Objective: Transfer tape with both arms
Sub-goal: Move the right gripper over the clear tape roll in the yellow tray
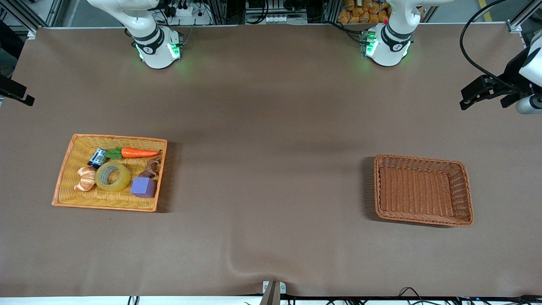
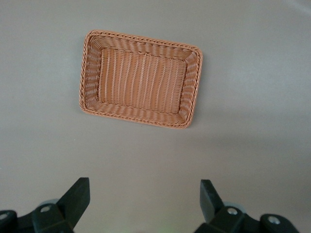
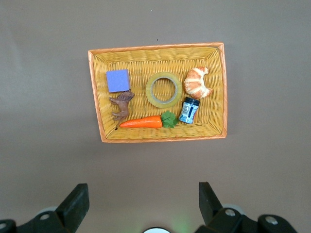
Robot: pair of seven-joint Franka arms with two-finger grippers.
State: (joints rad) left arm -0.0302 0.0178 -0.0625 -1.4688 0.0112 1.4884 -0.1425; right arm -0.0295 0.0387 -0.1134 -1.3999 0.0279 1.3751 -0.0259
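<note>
Pre-grasp stage: the tape (image 3: 164, 90) lies flat in the yellow basket (image 3: 221, 92); right gripper (image 3: 142, 204) and left gripper (image 2: 144, 204), both spread, are held high. A right-gripper descent onto the tape is called for.

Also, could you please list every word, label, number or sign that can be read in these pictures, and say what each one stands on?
No text can be read in any view.
Small dark jar with a blue label in the yellow wicker tray: its label bears pale print, too small and blurred to read.
White arm bases with green lights: each carries a small round dark mark, not legible.
Ring-shaped roll of translucent yellowish tape: no print visible.
</note>
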